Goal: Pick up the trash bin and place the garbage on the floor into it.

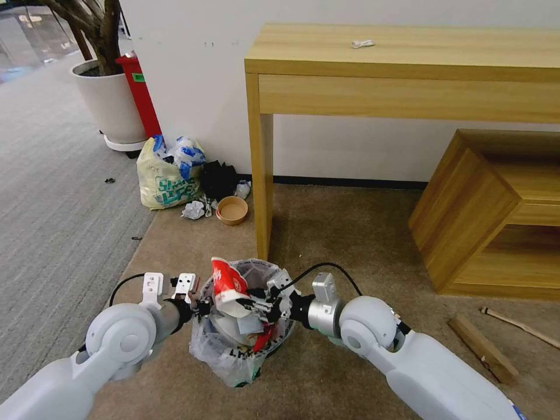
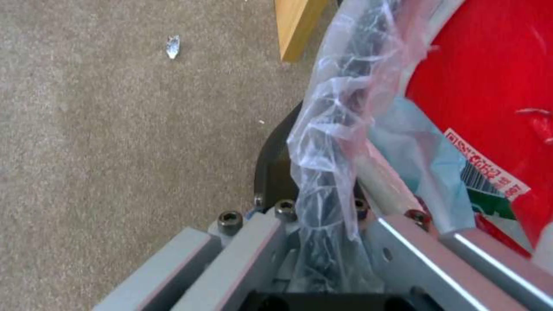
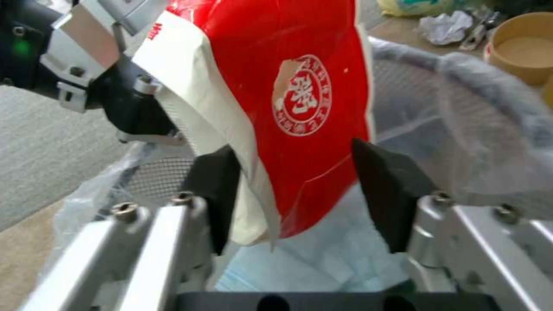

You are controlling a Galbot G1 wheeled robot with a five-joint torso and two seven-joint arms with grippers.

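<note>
The trash bin (image 1: pixel 217 344), black with a crinkly clear liner, stands low before me, full of litter. My left gripper (image 1: pixel 197 304) is shut on its near left rim; the left wrist view shows the dark rim and liner (image 2: pixel 328 142) running between the jaws. My right gripper (image 1: pixel 263 303) reaches over the bin's right side and is half open around a red and white carton (image 3: pixel 300 95), which sticks up tilted above the rim, pads (image 3: pixel 386 190) on either flank. On the carpet floor (image 1: pixel 350 233) at the right lie a wooden stick (image 1: pixel 519 326) and a wooden block (image 1: pixel 483 348).
A wooden desk leg (image 1: pixel 262 175) stands just behind the bin, with a low wooden shelf (image 1: pixel 490 216) to the right. By the wall are a yellowish tied bag (image 1: pixel 166 181), crumpled paper (image 1: pixel 193 210) and a paper bowl (image 1: pixel 231 210). A white plant pot (image 1: pixel 111 99) stands far left.
</note>
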